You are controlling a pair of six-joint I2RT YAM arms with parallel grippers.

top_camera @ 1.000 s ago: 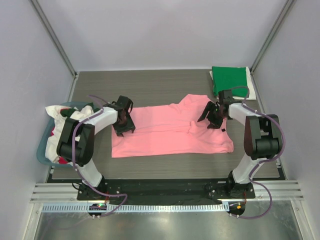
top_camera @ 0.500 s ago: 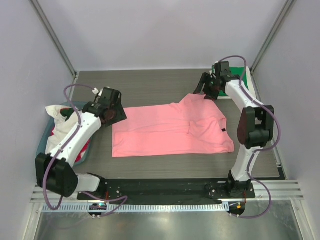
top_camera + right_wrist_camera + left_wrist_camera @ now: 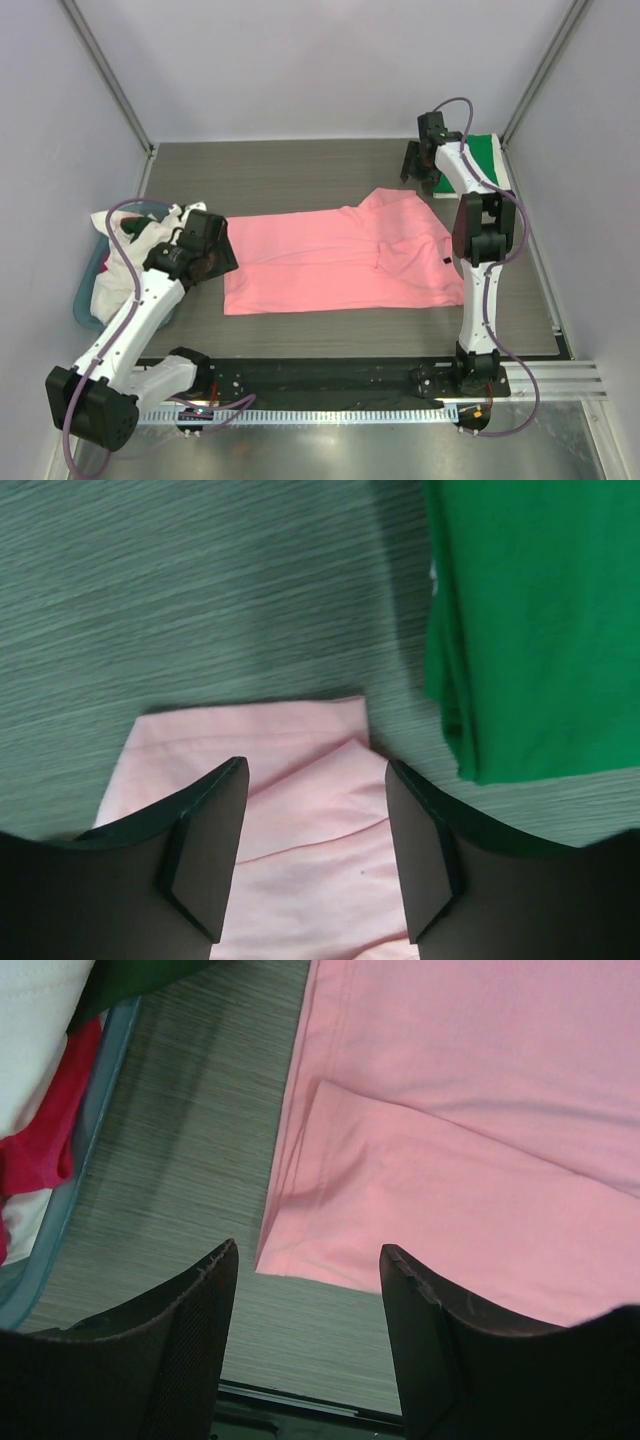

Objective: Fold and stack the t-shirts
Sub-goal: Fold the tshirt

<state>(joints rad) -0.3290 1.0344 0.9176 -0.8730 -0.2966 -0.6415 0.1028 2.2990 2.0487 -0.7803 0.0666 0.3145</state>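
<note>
A salmon-pink t-shirt [image 3: 340, 262] lies spread flat across the middle of the table. A folded bright green t-shirt [image 3: 488, 158] rests at the back right on a white cloth [image 3: 506, 186]. My left gripper [image 3: 212, 252] hangs open beside the pink shirt's left edge. In the left wrist view this gripper [image 3: 307, 1250] frames the shirt's near left corner [image 3: 300, 1250], with nothing held. My right gripper [image 3: 417, 170] is low and open over the shirt's far right corner. The right wrist view shows that gripper [image 3: 316, 764] above pink cloth [image 3: 310, 825], the green shirt [image 3: 540, 610] to its right.
A teal tub [image 3: 86, 290] stands at the left edge, heaped with white cloth [image 3: 125, 255] and red cloth [image 3: 40, 1150]. Its rim [image 3: 95, 1140] runs close to the left gripper. Frame posts rise at the back corners, and the dark base rail [image 3: 330, 375] lines the near side.
Both arms have lifted off the pink shirt. The left one drew back toward the tub; the right one swung to the far side near the green shirt. The shirt lies unchanged.
</note>
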